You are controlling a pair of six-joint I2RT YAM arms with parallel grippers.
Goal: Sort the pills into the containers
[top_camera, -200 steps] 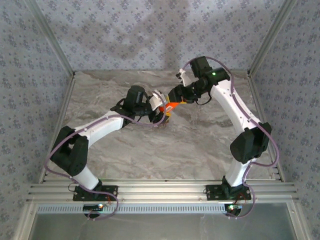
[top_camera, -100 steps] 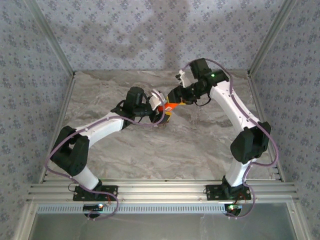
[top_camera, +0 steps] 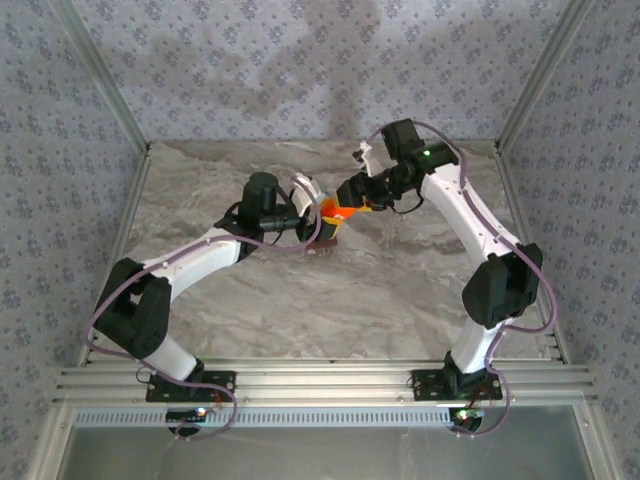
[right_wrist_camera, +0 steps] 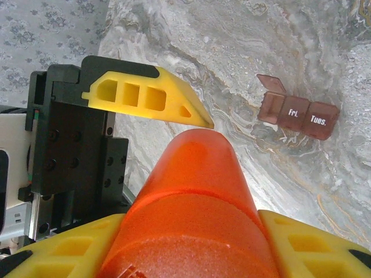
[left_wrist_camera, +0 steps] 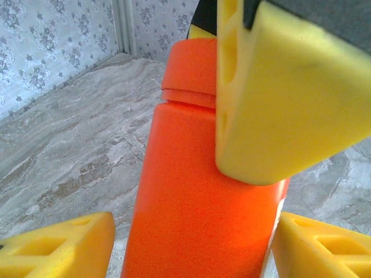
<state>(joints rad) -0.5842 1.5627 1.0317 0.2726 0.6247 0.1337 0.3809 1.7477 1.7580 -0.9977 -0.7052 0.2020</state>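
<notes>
An orange bottle (top_camera: 336,212) hangs above the middle of the table between both grippers. My right gripper (right_wrist_camera: 191,243) is shut on it, a yellow finger pressed to each side of its cap end. My left gripper (left_wrist_camera: 194,237) stands open around the bottle's (left_wrist_camera: 197,191) body, with a clear gap at its left finger (left_wrist_camera: 64,246). A right finger (left_wrist_camera: 284,98) lies across the bottle in the left wrist view. The containers (right_wrist_camera: 298,113), a reddish-brown strip marked "Fri." and "Tues." with one lid up, lie on the table below. The pills are out of view.
The marble-patterned table (top_camera: 400,290) is walled by patterned panels on three sides. The containers (top_camera: 323,241) lie just under the two grippers. An aluminium rail (top_camera: 320,385) at the near edge carries both arm bases.
My left arm has kept its gripper in nearly the same place, and its jaws still stand open around the bottle. The right gripper keeps its hold in about the same place.
</notes>
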